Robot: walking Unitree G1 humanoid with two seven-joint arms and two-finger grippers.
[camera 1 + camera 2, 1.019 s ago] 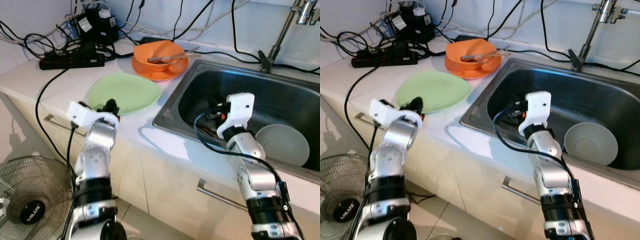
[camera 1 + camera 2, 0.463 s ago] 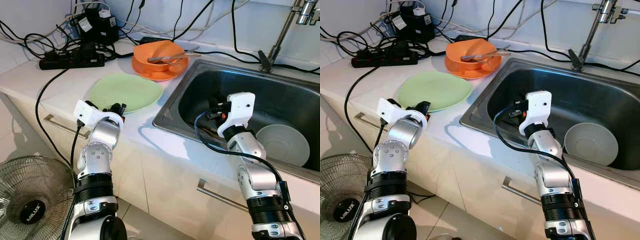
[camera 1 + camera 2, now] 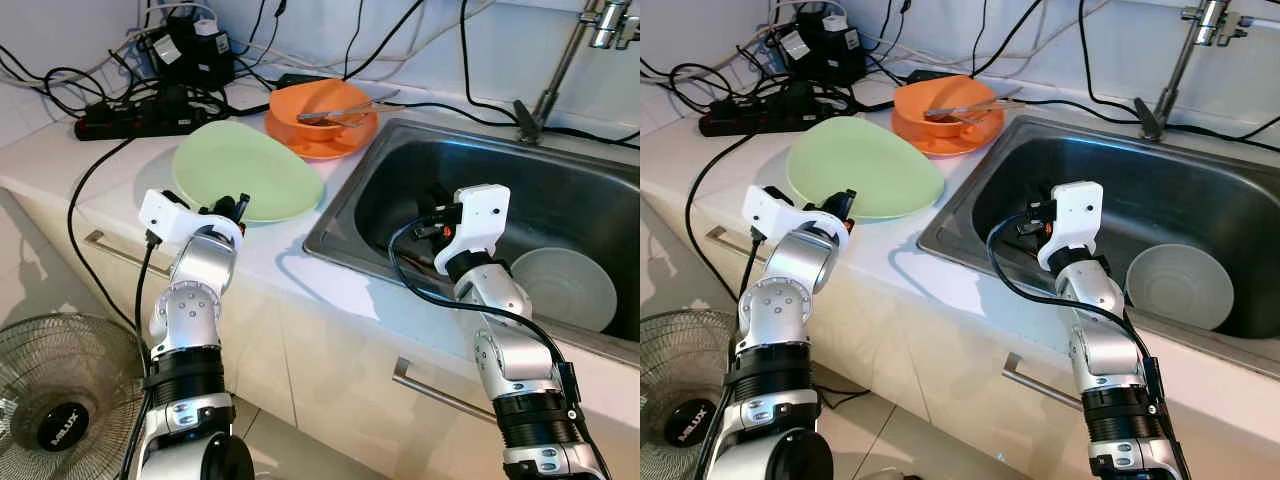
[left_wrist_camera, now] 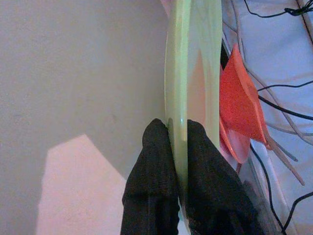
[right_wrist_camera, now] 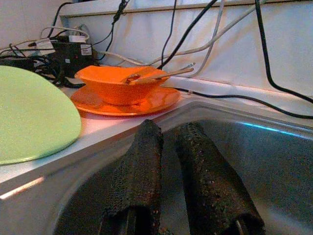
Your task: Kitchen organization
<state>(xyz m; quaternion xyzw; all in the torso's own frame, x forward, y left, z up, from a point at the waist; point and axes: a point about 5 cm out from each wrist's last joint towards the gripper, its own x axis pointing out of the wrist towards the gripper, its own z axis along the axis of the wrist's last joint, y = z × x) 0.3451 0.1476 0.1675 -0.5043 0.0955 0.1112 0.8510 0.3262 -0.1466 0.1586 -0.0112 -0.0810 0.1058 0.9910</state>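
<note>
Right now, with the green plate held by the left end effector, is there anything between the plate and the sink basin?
Nothing visible blocks it. The left end effector pinches the green plate by its near rim, tilted up off the counter. The sink lies to its right. The orange bowl sits farther back, and the right end effector hangs above the basin.

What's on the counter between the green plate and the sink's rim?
Bare white counter lies between the green plate and the sink, seen in the left eye view.
</note>
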